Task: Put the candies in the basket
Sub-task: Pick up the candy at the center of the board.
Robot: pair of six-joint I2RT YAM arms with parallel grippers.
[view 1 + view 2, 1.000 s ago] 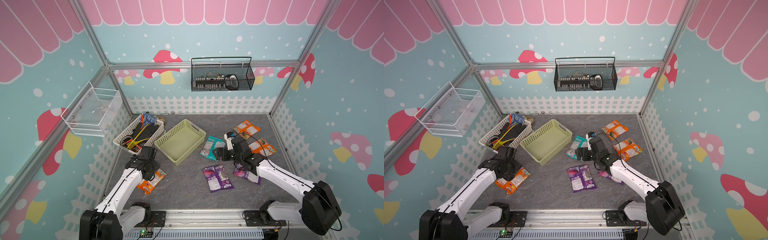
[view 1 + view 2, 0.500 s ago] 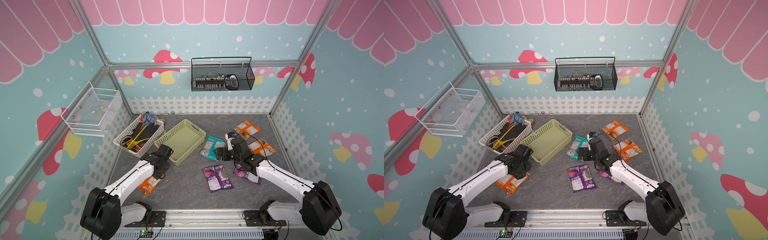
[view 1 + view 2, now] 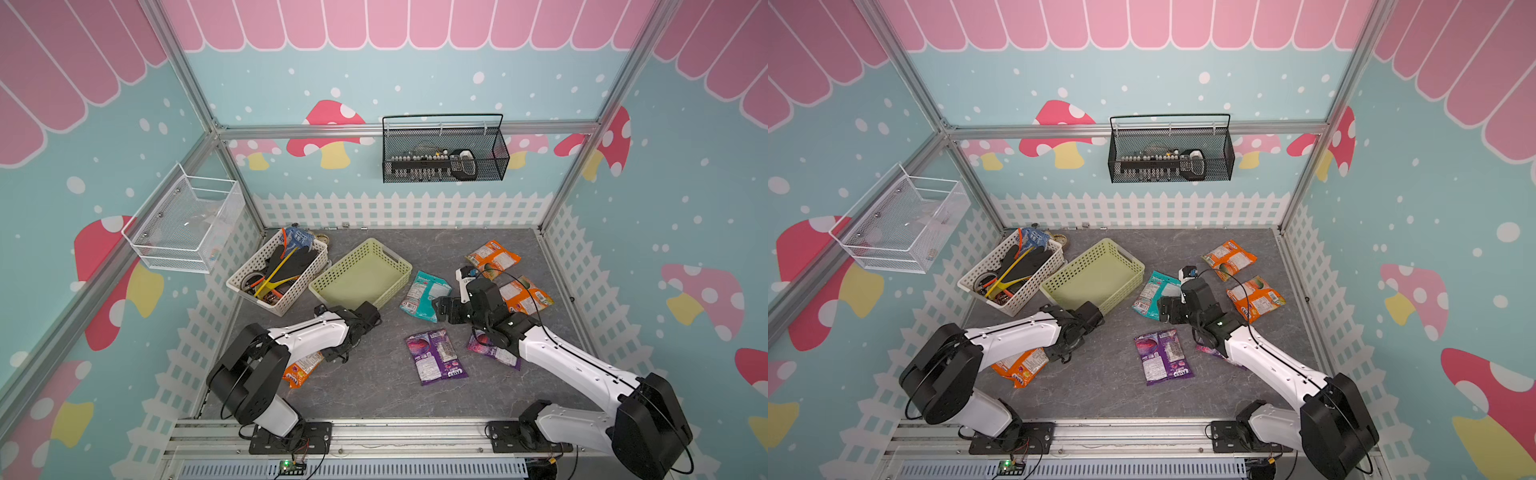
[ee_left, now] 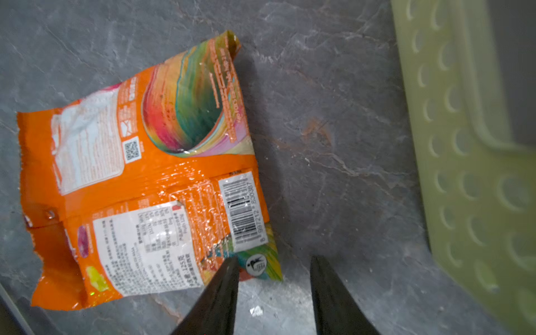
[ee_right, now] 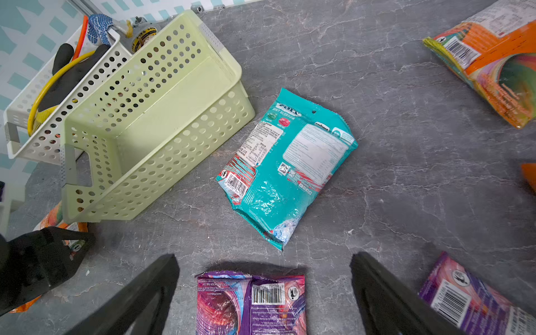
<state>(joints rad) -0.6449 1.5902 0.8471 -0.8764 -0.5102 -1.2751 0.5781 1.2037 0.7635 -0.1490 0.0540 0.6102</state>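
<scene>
The pale yellow-green basket (image 3: 395,286) (image 3: 1125,286) (image 5: 232,69) stands empty at the back left of the floor. An orange candy bag (image 3: 301,368) (image 3: 1019,365) (image 4: 150,174) lies back side up beside my left gripper (image 3: 338,356) (image 4: 274,261). That gripper is open with nothing between its fingers, one finger over the bag's corner. My right gripper (image 3: 442,309) (image 5: 265,261) hangs wide open between the teal bag (image 3: 424,295) (image 5: 290,165) and a purple bag (image 3: 436,361) (image 5: 252,301). A second purple bag (image 3: 494,353) lies partly under the right arm. Two orange bags (image 3: 492,259) (image 3: 525,295) lie at the back right.
A white perforated basket (image 3: 278,270) of tools stands against the yellow-green one's left side. A black wire basket (image 3: 444,156) hangs on the back wall and a white mesh shelf (image 3: 183,226) on the left wall. A white picket fence rims the grey floor.
My left arm's wrist has swung right towards the basket's near corner, and its gripper now sits at the orange bag's end rather than over it. The right arm has moved slightly to the right.
</scene>
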